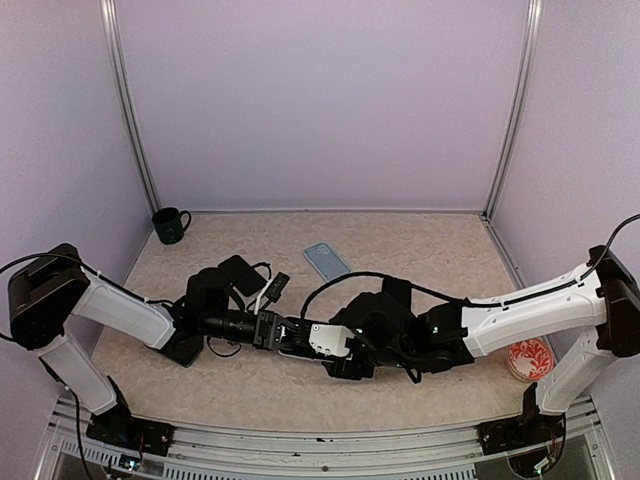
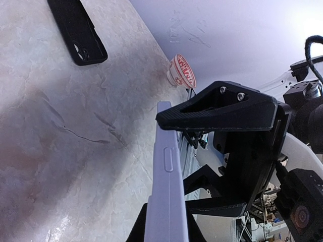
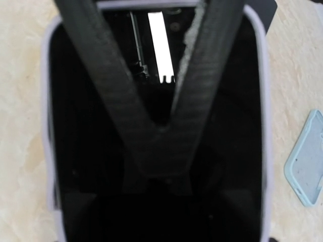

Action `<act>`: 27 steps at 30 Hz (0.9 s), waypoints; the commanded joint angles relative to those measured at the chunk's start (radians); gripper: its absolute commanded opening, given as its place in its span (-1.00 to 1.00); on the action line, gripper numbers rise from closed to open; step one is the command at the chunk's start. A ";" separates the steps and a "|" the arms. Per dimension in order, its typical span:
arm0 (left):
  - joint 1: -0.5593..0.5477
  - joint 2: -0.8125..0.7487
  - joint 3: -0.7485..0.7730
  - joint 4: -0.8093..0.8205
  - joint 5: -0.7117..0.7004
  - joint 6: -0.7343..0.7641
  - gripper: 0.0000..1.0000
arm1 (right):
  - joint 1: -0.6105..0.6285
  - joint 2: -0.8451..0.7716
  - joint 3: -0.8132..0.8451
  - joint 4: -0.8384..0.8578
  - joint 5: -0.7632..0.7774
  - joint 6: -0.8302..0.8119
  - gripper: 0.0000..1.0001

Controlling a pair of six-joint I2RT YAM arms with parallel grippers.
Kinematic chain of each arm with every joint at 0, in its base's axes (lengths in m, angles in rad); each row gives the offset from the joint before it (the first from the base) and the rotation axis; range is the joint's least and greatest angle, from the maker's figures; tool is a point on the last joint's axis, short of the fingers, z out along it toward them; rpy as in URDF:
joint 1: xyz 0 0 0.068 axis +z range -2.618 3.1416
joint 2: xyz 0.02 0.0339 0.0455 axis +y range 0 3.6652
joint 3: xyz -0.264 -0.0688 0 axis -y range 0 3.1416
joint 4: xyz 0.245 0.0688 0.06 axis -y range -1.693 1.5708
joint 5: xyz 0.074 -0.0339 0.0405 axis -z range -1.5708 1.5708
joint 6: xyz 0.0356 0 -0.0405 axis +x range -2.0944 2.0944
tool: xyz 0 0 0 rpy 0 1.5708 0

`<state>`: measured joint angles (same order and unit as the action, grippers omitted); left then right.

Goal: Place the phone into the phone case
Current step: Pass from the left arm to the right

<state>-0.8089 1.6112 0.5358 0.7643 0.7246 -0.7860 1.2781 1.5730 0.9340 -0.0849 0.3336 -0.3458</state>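
A: Nearest first. What's in the middle?

B: Both arms meet low over the worktop [image 1: 430,250]. The left gripper [image 1: 278,331] is clenched on 1 end of the phone [image 2: 165,191], which is turned on edge and looks lifted off the surface. I'd guess that's so the other end sticks out free for the second arm.

A: Right gripper?

B: The right gripper [image 2: 177,151] has its 2 fingers straddling that free end, 1 on each side. I can't tell if they press on it. In its own wrist view they're just at the phone's side edges. Reads like a handover or re-grip, my judgement.

A: So the phone isn't cased.

B: No. It's bare, lilac rim showing, between the 2 grippers. Insertion not begun.

A: Further out?

B: A red-and-white dish [image 1: 530,358] sits near the right arm's base, well apart from the phone. The black case [image 2: 76,29] lies flat just in front of the left arm. The blue case [image 1: 327,261] lies flat a bit further back, near centre. Both sit apart from the arms, so either could take the phone. I can't tell which is meant.

A: Farthest?

B: A dark green mug [image 1: 170,225], upright in the back left corner. Not involved.
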 commanded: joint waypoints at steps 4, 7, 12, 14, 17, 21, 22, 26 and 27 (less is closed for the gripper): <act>-0.003 -0.001 0.045 0.063 0.018 0.009 -0.85 | 0.004 -0.036 0.003 -0.003 0.003 0.011 0.22; 0.002 0.000 0.050 0.056 0.018 0.009 -0.43 | 0.003 -0.040 -0.002 0.006 0.014 0.009 0.20; 0.028 -0.019 0.037 0.031 0.006 0.015 0.02 | 0.000 -0.028 -0.008 0.004 0.026 0.018 0.21; 0.048 -0.040 0.020 0.028 -0.006 0.014 0.06 | -0.003 -0.024 -0.010 0.001 0.027 0.025 0.20; 0.075 -0.085 -0.007 0.022 -0.018 0.012 0.08 | -0.007 -0.022 -0.015 0.002 0.029 0.038 0.20; 0.080 -0.124 -0.022 -0.023 -0.041 0.013 0.08 | -0.014 -0.021 -0.016 -0.002 0.034 0.045 0.19; 0.080 -0.131 -0.019 -0.049 -0.052 0.014 0.08 | -0.015 -0.021 -0.015 -0.002 0.036 0.045 0.19; 0.079 -0.126 -0.003 -0.160 -0.095 0.032 0.07 | -0.019 -0.019 -0.011 -0.003 0.037 0.049 0.18; 0.079 -0.124 0.002 -0.202 -0.111 0.041 0.06 | -0.019 -0.018 -0.010 -0.005 0.038 0.048 0.18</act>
<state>-0.7296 1.4929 0.5274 0.7029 0.6720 -0.7773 1.2671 1.5669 0.9173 -0.1226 0.3458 -0.3187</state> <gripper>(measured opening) 0.537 0.735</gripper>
